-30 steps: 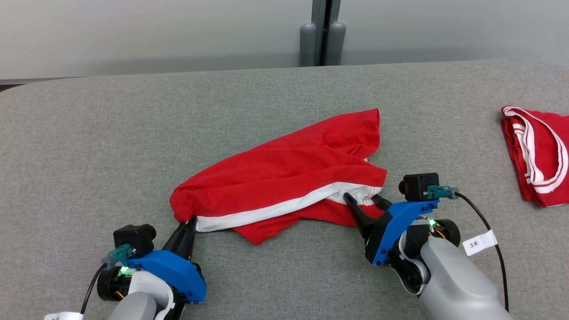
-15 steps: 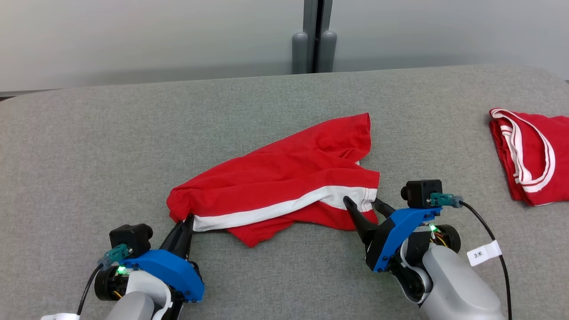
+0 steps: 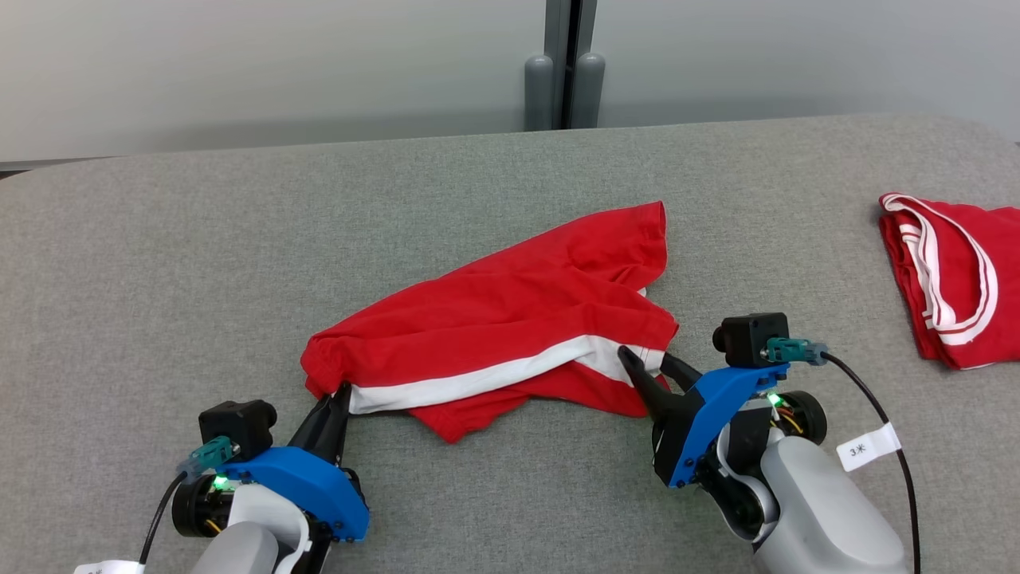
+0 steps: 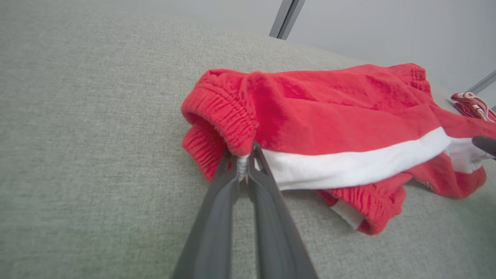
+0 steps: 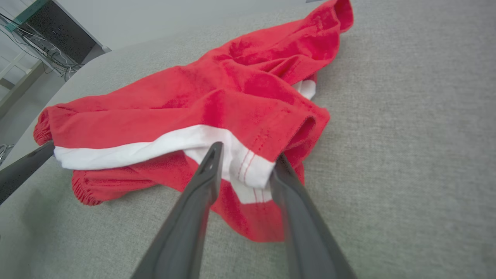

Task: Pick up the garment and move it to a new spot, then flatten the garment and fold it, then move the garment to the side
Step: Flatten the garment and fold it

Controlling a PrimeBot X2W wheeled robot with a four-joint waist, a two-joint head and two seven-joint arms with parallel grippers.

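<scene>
The left end effector (image 3: pixel 343 392) sits at 7 o'clock, fingers pressed together on the garment (image 3: pixel 494 319), aiming toward 1. The right end effector (image 3: pixel 644 357), at 5 o'clock, aims toward 11, fingers spread.

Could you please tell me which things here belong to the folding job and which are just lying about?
In the job: shorts; left gripper, shut on their waistband; right gripper, fingers open astride the hem.

Lying about: second red garment, far right; grey posts behind the table.
</scene>
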